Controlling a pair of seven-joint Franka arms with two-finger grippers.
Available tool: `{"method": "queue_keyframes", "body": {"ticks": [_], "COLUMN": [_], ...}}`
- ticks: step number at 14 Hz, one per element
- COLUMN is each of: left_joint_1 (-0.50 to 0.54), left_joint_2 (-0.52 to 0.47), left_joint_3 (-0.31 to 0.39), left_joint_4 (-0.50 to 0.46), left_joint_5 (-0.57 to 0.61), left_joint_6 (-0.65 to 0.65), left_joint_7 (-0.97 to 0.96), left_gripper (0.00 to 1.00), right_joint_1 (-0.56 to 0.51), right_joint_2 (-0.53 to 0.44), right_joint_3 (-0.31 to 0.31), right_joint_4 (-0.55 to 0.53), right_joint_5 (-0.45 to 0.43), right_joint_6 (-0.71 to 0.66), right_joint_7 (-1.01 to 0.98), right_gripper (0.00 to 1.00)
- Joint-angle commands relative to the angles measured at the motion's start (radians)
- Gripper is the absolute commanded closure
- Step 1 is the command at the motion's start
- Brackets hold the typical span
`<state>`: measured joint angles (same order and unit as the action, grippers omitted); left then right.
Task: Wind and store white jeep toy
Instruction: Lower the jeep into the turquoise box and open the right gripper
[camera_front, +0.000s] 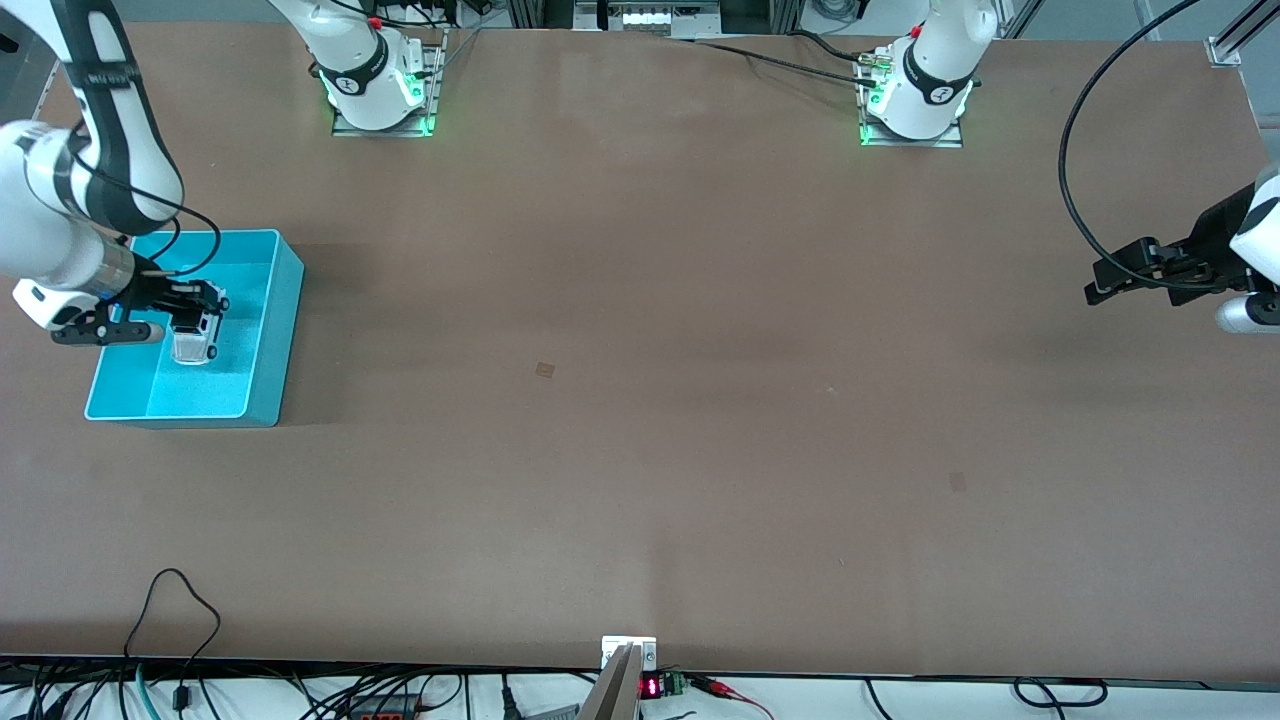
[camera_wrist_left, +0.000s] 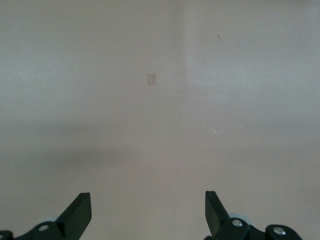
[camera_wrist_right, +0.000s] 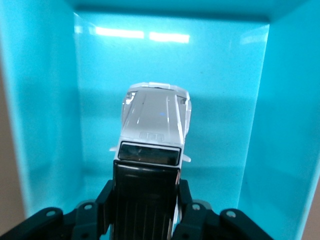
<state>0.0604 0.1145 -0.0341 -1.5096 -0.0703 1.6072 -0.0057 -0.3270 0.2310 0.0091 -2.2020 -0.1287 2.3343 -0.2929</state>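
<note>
The white jeep toy (camera_front: 193, 340) has a white bonnet and black roof. My right gripper (camera_front: 190, 315) is shut on its black rear section and holds it inside the turquoise bin (camera_front: 272, 330), bonnet pointing toward the front camera. The right wrist view shows the jeep (camera_wrist_right: 155, 125) between the fingers (camera_wrist_right: 105, 200) over the bin floor (camera_wrist_right: 220, 130); I cannot tell whether its wheels touch the floor. My left gripper (camera_front: 1100, 285) is open and empty, held above bare table at the left arm's end; its fingertips (camera_wrist_left: 80, 207) show wide apart in the left wrist view.
The bin stands at the right arm's end of the brown table (camera_front: 640, 400). A black cable (camera_front: 1075, 190) loops near the left arm. Cables and a small display (camera_front: 650, 687) lie along the table edge nearest the front camera.
</note>
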Motion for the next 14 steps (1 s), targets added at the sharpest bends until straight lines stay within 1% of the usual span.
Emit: {"method": "queue_keyframes", "body": {"ticks": [1,4,11,14], "left_joint_1": [-0.001,-0.001,-0.001,0.001], "left_joint_2": [-0.012,-0.019,-0.018,-0.015], "left_joint_3": [-0.007,-0.007,-0.007,-0.006], "left_joint_4": [-0.001,-0.001,-0.003,-0.003], "left_joint_5": [0.021,0.021,0.021,0.021], "left_joint_6": [-0.012,-0.019,-0.018,-0.016], "left_joint_7": [-0.014,-0.014,-0.014,-0.014], "left_gripper": [0.0,0.0,0.0,0.0], "right_joint_1": [-0.044,-0.046,-0.046,-0.047], "right_joint_2": [0.056,0.087,0.097,0.096], "right_joint_3": [0.02,0.034,0.051,0.051], "right_joint_4": [0.007,0.005,-0.004,-0.028], "right_joint_5": [-0.037,-0.035,-0.032,-0.032], "right_joint_6": [0.057,0.092,0.083,0.082], "right_joint_7": [0.006,0.049,0.06,0.058], "right_gripper": [1.0,1.0,1.0,1.0]}}
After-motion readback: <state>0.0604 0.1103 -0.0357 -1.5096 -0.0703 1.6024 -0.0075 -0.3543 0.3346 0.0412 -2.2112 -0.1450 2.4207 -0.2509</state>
